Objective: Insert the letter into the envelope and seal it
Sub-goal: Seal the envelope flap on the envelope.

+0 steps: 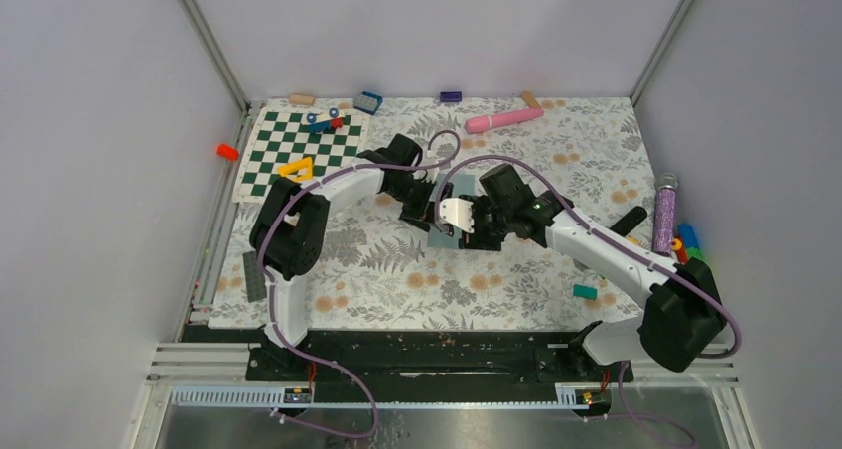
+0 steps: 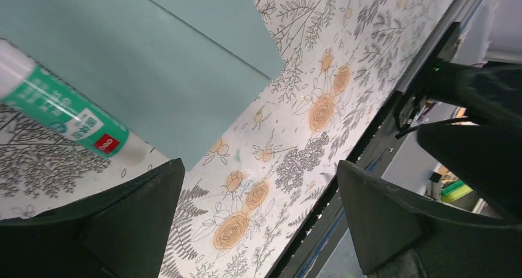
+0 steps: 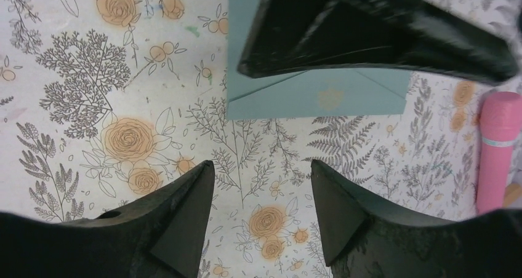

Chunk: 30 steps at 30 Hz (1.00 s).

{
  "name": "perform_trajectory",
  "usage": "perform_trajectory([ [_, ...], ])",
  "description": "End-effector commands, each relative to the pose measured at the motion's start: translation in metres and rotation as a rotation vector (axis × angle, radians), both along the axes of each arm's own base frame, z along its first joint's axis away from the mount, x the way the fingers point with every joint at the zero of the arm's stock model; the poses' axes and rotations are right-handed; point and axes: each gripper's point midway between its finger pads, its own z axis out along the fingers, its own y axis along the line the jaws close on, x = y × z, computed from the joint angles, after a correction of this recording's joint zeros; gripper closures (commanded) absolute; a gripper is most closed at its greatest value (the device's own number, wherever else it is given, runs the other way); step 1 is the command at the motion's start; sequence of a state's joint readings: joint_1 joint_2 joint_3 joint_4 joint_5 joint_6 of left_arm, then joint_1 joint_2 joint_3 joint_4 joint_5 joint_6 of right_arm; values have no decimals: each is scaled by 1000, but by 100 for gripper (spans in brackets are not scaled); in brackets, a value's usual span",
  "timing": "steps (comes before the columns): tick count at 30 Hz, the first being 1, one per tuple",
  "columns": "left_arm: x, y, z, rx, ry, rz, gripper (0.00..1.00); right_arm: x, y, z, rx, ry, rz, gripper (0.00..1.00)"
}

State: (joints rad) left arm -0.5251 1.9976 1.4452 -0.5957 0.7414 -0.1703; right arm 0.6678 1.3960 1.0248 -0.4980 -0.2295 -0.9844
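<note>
At the middle of the flowered table (image 3: 123, 56) the envelope (image 3: 320, 96) lies flat, with both arms gathered over it. Its folds show as closed seams and a small pale mark sits at its centre, so the flap looks folded down. The letter is not to be seen in any view; most likely it is already inside, though the pictures cannot prove that. A glue stick (image 2: 61, 115) with a green label lies across one edge of the envelope, its end on the tablecloth. By that reading the task is far along: what may be left is checking that the flap holds, and whether it is stuck cannot be told.

The left gripper (image 2: 260, 167) hangs low just beside the envelope's corner, its fingers spread wide with only tablecloth between them. The right gripper (image 3: 261, 164) faces the envelope from the other side, fingers parted and empty, near the paper but not touching it. A dark part of the left arm covers the envelope's upper part in the right wrist view. A pink tube (image 3: 498, 149) lies further off.
</note>
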Motion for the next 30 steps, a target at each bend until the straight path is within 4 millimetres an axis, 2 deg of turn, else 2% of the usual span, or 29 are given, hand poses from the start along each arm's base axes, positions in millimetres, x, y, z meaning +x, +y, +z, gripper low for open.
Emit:
perform_trajectory([
  [1, 7, -3, 2, 35, -118, -22, 1, -4, 3, 28, 101, -59, -33, 33],
  [5, 15, 6, -12, 110, -141, 7, 1, -3, -9, 38, 112, -107, -56, 32],
  [10, 20, 10, -22, 159, -140, 32, 1, -2, -15, 43, 143, -123, -74, 32],
  [13, 18, 11, -23, 163, -138, 30, 1, -1, -18, 43, 150, -125, -82, 32],
  [17, 10, 6, -14, 119, -116, 5, 1, 1, -19, 39, 157, -121, -94, 32],
  [20, 3, 3, 4, 54, -126, -33, 1, 2, -19, 34, 145, -120, -86, 32],
  [24, 5, 13, 50, -90, -165, -70, 1, 8, -18, 28, 115, -122, -69, 32],
  [27, 20, 39, 81, -130, -239, -30, 1, 14, -16, 26, 89, -139, -34, 32],
  [30, 38, 76, 88, -64, -320, 39, 1, 31, -8, 30, 54, -214, 46, 32],
])
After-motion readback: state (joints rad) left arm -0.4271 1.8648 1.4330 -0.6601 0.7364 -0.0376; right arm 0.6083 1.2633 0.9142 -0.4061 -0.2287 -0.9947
